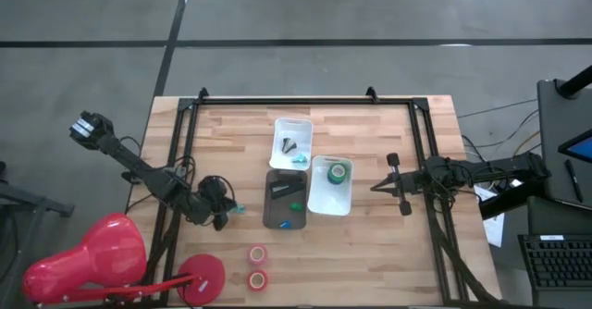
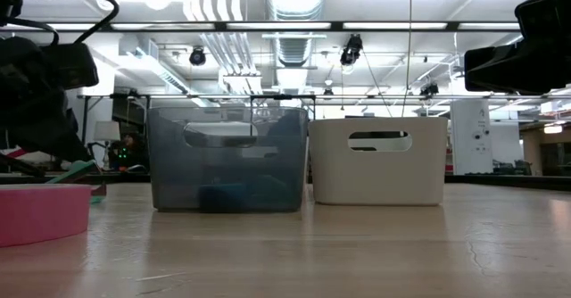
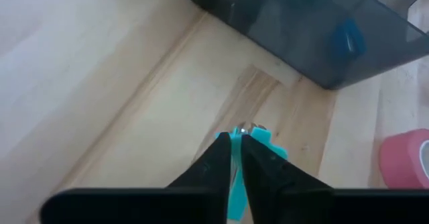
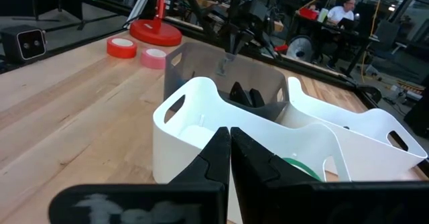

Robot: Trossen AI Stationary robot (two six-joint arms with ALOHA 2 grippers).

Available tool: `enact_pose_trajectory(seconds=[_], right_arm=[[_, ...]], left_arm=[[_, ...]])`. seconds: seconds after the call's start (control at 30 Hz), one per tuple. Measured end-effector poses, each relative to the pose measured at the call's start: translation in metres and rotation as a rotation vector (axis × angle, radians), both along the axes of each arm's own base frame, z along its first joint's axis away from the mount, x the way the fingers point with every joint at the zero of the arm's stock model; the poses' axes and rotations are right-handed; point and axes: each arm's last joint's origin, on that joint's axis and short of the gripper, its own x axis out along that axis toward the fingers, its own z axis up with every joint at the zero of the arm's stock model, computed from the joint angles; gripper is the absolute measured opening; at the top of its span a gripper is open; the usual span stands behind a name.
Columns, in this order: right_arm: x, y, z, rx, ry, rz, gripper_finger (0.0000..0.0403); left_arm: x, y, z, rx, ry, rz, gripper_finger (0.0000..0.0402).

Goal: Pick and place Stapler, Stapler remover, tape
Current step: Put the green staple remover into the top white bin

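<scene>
Three trays [image 1: 330, 198]; two red tape rolls [image 1: 257, 253]; left pincer [image 3: 236, 143] clamped on teal remover [image 3: 263, 138]; right pincer [image 4: 230, 133] together.

- The teal item [image 3: 236, 177] pinched between the left gripper [image 3: 234, 158]'s closed fingers is partly covered by them; much of it shows, perhaps a staple remover.
- Ahead of that gripper, the smoky grey bin [image 3: 315, 29] runs off the frame, and the blue object [image 3: 349, 36] behind its wall is a blur.
- Beside the gripper, a pink tape roll [image 3: 405, 158] is cut by the edge.
- In the low view another pink tape roll [image 2: 40, 213] is cropped and out of focus.
- Just past the right gripper [image 4: 230, 150]'s closed tips, the green tape roll [image 4: 300, 168] sits half hidden by the white bin [image 4: 194, 127]'s wall.
</scene>
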Motion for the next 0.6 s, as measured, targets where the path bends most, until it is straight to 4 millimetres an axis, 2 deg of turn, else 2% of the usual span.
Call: enact_pose_trajectory(seconds=[0.2, 0.6], right_arm=[[0.000, 0.000, 0.000, 0.002, 0.000, 0.000, 0.0009], [0.000, 0.000, 0.000, 0.000, 0.000, 0.000, 0.0009]], left_arm=[[0.001, -0.001, 0.001, 0.001, 0.003, -0.039, 0.0005], [0.008, -0.011, 0.010, -0.188, -0.078, -0.132, 0.0011]])
